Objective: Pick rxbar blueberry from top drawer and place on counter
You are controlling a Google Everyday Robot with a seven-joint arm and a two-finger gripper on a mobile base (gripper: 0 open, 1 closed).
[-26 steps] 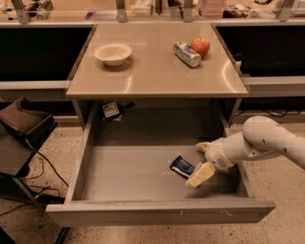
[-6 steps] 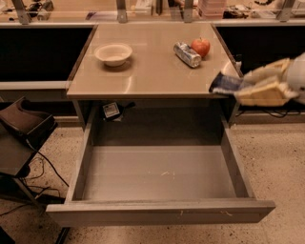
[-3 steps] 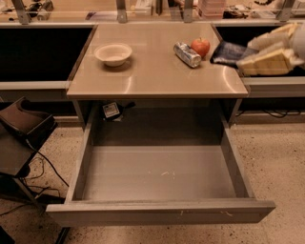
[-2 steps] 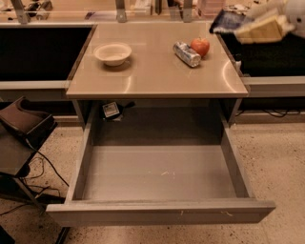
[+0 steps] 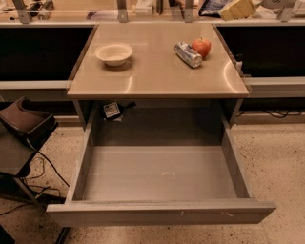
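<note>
Rising and drawing back, the tool (image 5: 232, 9) is now sitting at the very top edge of the camera view, above and behind the far right corner of the bench (image 5: 152, 71), where a moment ago it was hovering lower, just off that corner. It is carrying the rxbar blueberry (image 5: 213, 6) with it, its tan fingers clamping one end of the bar. The bar is therefore hanging in the air past the back rim and not yet resting on anything. The top drawer (image 5: 162, 172) is standing pulled fully out with its floor showing bare, so I am judging the pick as done and the placing as pending. The tool is probably going to need to come forward and down over open surface. The bench is showing a glossy beige top with square corners, throwing back soft glare. The drawer is looking matte grey, smooth-floored with a few faint scuffs, behind a plain flat front panel. The bar's wrapper is reading as dark blue film, likely slick. A shallow pale bowl (image 5: 114, 52) is sitting near the left. On the right a silver can (image 5: 187, 54) is lying on its side just beside a round red apple (image 5: 201, 46), and both are looking apt to roll if nudged.
</note>
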